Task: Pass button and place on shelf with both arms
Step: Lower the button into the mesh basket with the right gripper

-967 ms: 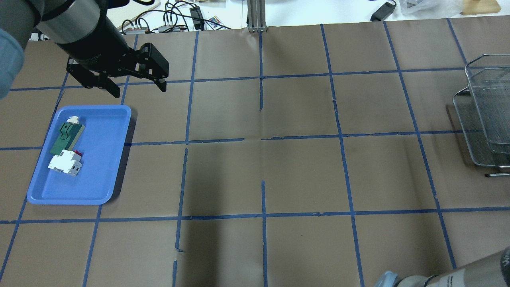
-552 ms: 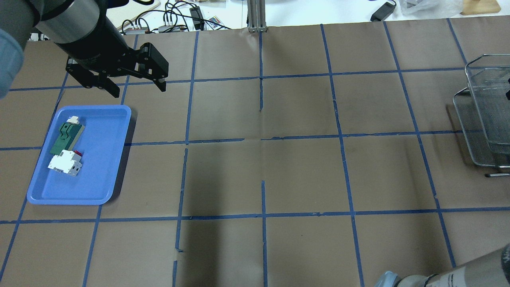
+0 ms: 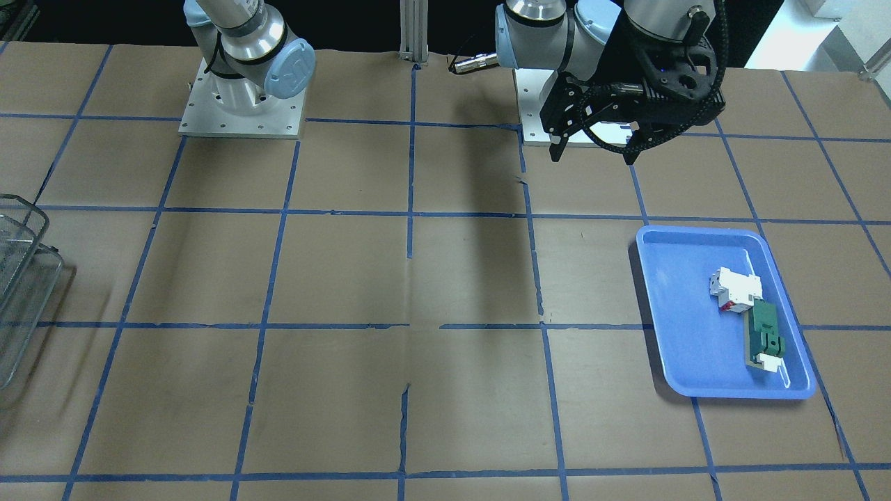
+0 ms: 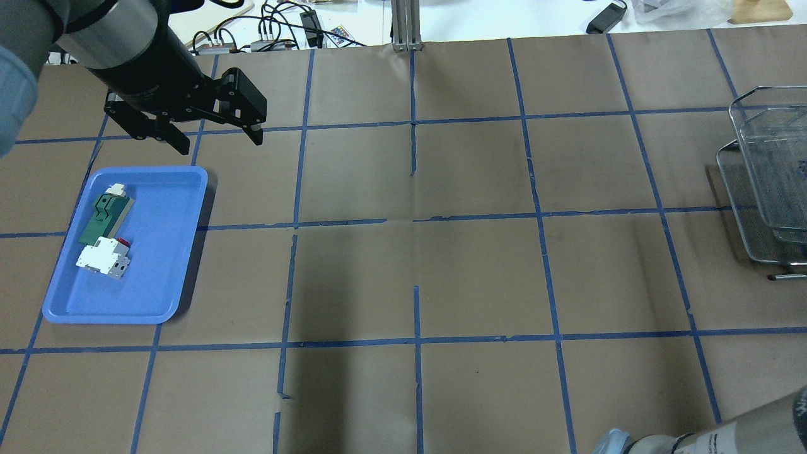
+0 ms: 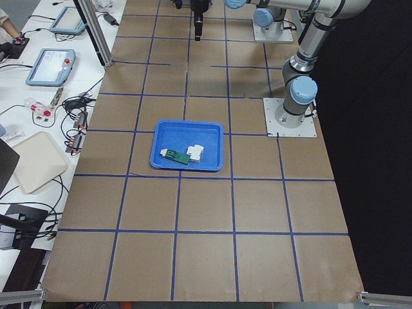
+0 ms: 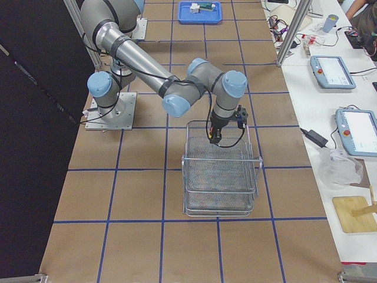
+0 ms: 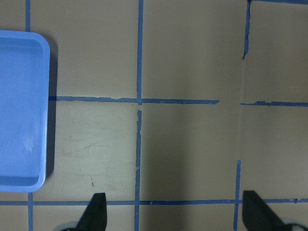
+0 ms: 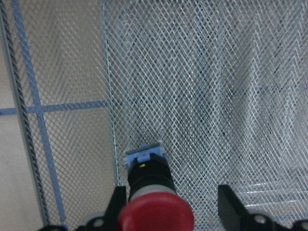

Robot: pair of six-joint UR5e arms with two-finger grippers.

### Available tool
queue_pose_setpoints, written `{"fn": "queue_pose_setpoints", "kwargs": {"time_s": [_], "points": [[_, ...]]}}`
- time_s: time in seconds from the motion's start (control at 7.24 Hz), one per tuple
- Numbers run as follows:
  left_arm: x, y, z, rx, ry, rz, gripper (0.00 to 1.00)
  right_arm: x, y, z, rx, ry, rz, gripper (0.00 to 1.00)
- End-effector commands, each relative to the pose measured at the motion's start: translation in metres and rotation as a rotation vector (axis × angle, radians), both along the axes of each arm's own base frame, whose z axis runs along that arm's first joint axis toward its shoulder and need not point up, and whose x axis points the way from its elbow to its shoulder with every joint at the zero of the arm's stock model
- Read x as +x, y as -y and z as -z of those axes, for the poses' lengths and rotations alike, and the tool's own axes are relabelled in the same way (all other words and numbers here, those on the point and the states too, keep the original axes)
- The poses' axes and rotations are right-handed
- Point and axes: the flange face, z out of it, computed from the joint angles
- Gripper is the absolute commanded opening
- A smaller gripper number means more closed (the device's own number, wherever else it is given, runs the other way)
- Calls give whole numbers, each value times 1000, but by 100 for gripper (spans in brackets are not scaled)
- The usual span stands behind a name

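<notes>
The button (image 8: pixel 153 202), with its red cap, black body and blue end, lies tilted on the mesh of the shelf (image 8: pixel 216 72). My right gripper (image 8: pixel 169 204) is open around it, the button close to one finger (image 8: pixel 117 202) and clear of the other. In the exterior right view the right gripper (image 6: pixel 213 138) hangs over the shelf's (image 6: pixel 221 177) top tier. My left gripper (image 4: pixel 217 142) is open and empty, above the table just beyond the blue tray (image 4: pixel 157 284). The left gripper also shows in the front-facing view (image 3: pixel 595 149) and the left wrist view (image 7: pixel 175 211).
The blue tray (image 3: pixel 682 334) holds a white block switch (image 4: pixel 101 257) and a green flat part (image 4: pixel 104 217). The shelf stands at the table's right edge (image 4: pixel 766 183) and shows partly in the front-facing view (image 3: pixel 21 278). Cables and tablets lie beyond the table's far edge.
The left arm has not moved. A dark piece of the right gripper showed over the shelf at the view's right edge 0.6 s ago and is gone now. The shelf's top tier shifted slightly.
</notes>
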Motion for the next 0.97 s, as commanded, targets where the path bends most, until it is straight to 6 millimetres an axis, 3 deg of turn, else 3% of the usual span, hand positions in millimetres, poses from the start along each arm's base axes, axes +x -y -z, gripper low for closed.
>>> {"fn": "queue_pose_setpoints", "kwargs": {"time_s": [0.0, 0.28, 0.41, 0.69, 0.83], "points": [[0, 0, 0, 1, -1, 0, 100, -2, -7, -15, 51, -49, -11, 100], [0, 0, 0, 0, -1, 0, 100, -2, -1, -39, 19, -62, -37, 100], [0, 0, 1, 1, -3, 0, 100, 12, -7, -64, -2, -63, -48, 100], [0, 0, 2, 4, -3, 0, 100, 92, -9, -109, -107, -67, -43, 100], [0, 0, 2, 3, -3, 0, 100, 154, -13, -123, -137, -76, -47, 100]]}}
